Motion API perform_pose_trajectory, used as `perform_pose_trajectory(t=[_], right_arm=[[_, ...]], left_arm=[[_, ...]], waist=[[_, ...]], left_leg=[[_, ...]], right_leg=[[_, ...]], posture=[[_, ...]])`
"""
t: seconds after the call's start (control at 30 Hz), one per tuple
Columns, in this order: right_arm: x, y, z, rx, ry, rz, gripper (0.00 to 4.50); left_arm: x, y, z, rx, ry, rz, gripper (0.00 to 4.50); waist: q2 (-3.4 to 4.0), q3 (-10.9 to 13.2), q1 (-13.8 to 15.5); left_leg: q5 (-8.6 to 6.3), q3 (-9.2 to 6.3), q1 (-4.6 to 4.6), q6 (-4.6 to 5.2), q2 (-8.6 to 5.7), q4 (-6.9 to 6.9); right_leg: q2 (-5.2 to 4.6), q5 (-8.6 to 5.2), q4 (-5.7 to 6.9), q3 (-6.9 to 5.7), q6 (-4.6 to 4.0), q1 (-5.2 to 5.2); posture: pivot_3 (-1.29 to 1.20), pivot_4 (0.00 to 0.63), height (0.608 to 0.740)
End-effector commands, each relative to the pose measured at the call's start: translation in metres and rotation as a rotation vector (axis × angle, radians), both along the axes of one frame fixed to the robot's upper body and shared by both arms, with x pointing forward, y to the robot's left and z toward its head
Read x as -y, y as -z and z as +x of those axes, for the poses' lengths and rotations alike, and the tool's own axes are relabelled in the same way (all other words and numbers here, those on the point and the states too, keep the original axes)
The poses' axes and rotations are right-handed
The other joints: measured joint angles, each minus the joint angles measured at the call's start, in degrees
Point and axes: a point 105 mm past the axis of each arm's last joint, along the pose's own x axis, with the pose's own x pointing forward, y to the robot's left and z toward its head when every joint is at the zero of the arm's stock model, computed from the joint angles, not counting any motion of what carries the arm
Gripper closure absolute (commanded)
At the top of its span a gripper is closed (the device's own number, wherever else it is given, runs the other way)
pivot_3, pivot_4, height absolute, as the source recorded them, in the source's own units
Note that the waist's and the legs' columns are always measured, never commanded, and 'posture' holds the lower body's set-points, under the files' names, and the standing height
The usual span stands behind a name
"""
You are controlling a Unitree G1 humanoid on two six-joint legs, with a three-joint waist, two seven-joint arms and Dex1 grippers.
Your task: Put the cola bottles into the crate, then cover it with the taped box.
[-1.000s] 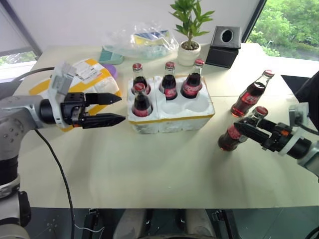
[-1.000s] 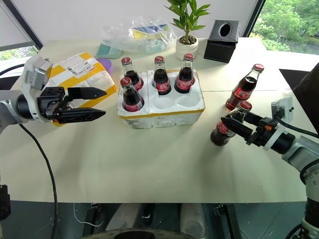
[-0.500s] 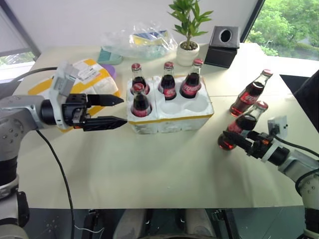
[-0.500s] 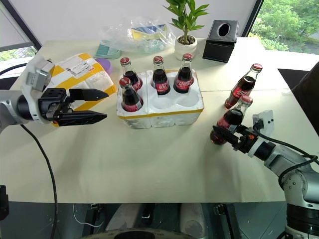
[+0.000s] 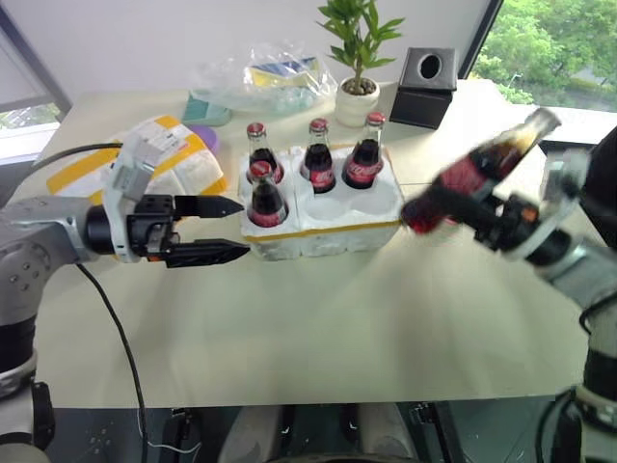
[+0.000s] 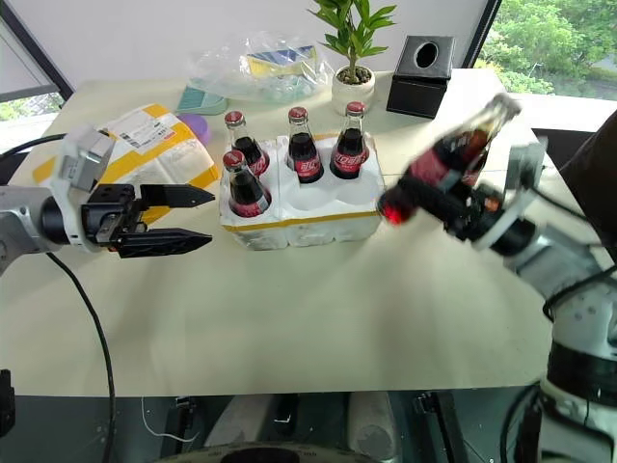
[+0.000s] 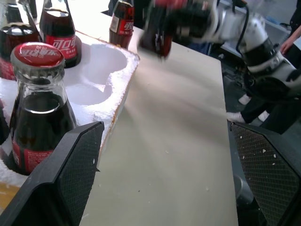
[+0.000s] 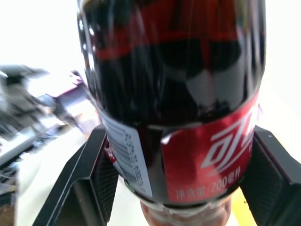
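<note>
- The right hand (image 6: 453, 207) is clenched on a cola bottle (image 6: 439, 164), carried tilted in the air, base toward the crate (image 6: 308, 227) and cap up and away from it.
- The crate sits on the counter (image 6: 318, 309) with four cola bottles standing in its wells: three along the far row and one in the near row at the robot's left (image 6: 241, 188).
- Two near wells (image 6: 313, 201) are empty; the one closest to the carried bottle looks the natural target.
- One more bottle seems to stand on the counter behind the carried one, but it is mostly hidden.
- The left hand (image 6: 198, 217) hovers released, fingers apart and holding nothing, just beside the crate's left end.
- The taped box (image 6: 145, 145) lies on the counter beyond the left hand, untouched.
- Step in hand, by my reading: loading the fifth bottle; covering comes later.
- The next move calls for righting the bottle, lining its base over an empty well clear of the neighbouring caps, then lowering it straight.
</note>
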Motion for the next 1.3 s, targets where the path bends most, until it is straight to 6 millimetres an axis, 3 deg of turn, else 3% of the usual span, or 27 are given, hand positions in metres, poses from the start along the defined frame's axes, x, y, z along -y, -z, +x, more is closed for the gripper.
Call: perform_pose_trajectory(t=[0.03, 0.17, 0.3, 0.43, 0.53, 0.8, 0.87, 0.93, 1.03, 1.23, 1.3], right_arm=[[-0.026, -0.012, 0.004, 0.039, -0.056, -0.031, 1.66], [-0.057, -0.009, 0.03, 0.044, -0.067, -0.092, 1.66], [-0.087, 0.01, 0.055, 0.026, -0.081, -0.148, 1.66], [-0.101, 0.028, 0.064, 0.002, -0.102, -0.187, 1.66], [-0.107, 0.051, 0.065, 0.01, -0.115, -0.311, 1.66], [-0.101, 0.067, 0.065, 0.025, -0.116, -0.415, 1.66], [-0.101, 0.074, 0.067, 0.012, -0.11, -0.437, 0.63], [-0.102, 0.077, 0.07, 0.011, -0.089, -0.442, 0.03], [-0.1, 0.073, 0.073, 0.024, -0.059, -0.427, 0.03], [-0.065, 0.041, 0.057, 0.035, 0.006, -0.302, 0.03], [-0.036, 0.032, 0.042, 0.025, 0.076, -0.264, 0.03]], left_arm=[[0.0, -0.009, -0.003, 0.059, -0.004, -0.009, 0.0], [-0.001, -0.011, -0.002, 0.074, -0.016, -0.014, 0.0], [0.0, -0.012, -0.003, 0.094, -0.032, -0.022, 0.0], [0.0, -0.013, -0.004, 0.102, -0.043, -0.027, 0.0], [-0.001, -0.015, -0.003, 0.111, -0.055, -0.029, 0.0], [-0.001, -0.017, -0.003, 0.119, -0.066, -0.03, 0.0], [0.0, -0.017, -0.003, 0.121, -0.064, -0.031, 0.0], [0.002, -0.016, -0.003, 0.122, -0.058, -0.031, 0.0], [0.004, -0.015, -0.004, 0.119, -0.046, -0.03, 0.0], [0.006, -0.015, -0.002, 0.118, -0.039, -0.029, 0.0], [0.005, -0.015, -0.002, 0.117, -0.039, -0.03, 0.0]], waist=[[-0.05, 0.0, 0.3], [-0.06, 0.0, 0.4], [-0.06, 0.0, 0.3], [-0.06, 0.0, 0.4], [-0.06, 0.0, 0.1], [-0.06, 0.0, -0.8], [-0.06, 0.0, -0.7], [-0.07, 0.0, -0.8], [-0.08, 0.0, -0.8], [-0.08, 0.0, -0.4], [-0.08, 0.0, -0.3]], left_leg=[[0.0, 0.0, 0.0, 0.0, 0.0, -0.02], [0.0, 0.01, -0.02, 0.01, -0.1, 0.01], [0.04, 0.01, -0.03, -0.06, -0.12, 0.02], [0.15, 0.0, -0.05, -0.27, -0.13, -0.01], [0.15, 0.0, -0.08, -0.27, -0.17, 0.0], [0.15, -0.04, -0.07, -0.27, -0.14, 0.0], [0.16, -0.04, -0.07, -0.28, -0.14, -0.01], [0.16, -0.05, -0.07, -0.28, -0.14, -0.01], [0.15, -0.05, -0.03, -0.27, -0.14, 0.0], [0.15, -0.08, -0.03, -0.27, -0.17, -0.01], [0.13, -0.08, -0.04, -0.24, -0.18, -0.01]], right_leg=[[0.0, 0.0, -0.01, 0.0, 0.0, 0.0], [-0.07, 0.01, -0.03, 0.01, 0.0, 0.0], [-0.06, 0.02, 0.0, 0.01, -0.01, -0.04], [-0.05, 0.02, 0.0, 0.01, -0.01, -0.05], [-0.06, 0.02, 0.0, 0.02, -0.01, -0.07], [-0.01, 0.02, 0.06, 0.02, -0.01, -0.1], [-0.01, 0.02, 0.07, 0.01, -0.01, -0.1], [-0.01, 0.02, 0.06, 0.02, -0.01, -0.09], [0.0, 0.02, 0.06, 0.02, -0.01, -0.06], [-0.02, 0.02, 0.06, 0.02, -0.01, -0.04], [-0.03, 0.02, 0.03, 0.02, -0.01, -0.04]], posture=[[0.0, 0.15, 0.74], [0.0, 0.15, 0.74], [0.0, 0.15, 0.74], [0.0, 0.15, 0.74], [0.0, 0.15, 0.74], [0.0, 0.15, 0.74], [0.0, 0.15, 0.74], [0.0, 0.15, 0.74], [0.0, 0.15, 0.74], [0.0, 0.15, 0.74], [0.0, 0.15, 0.74]])
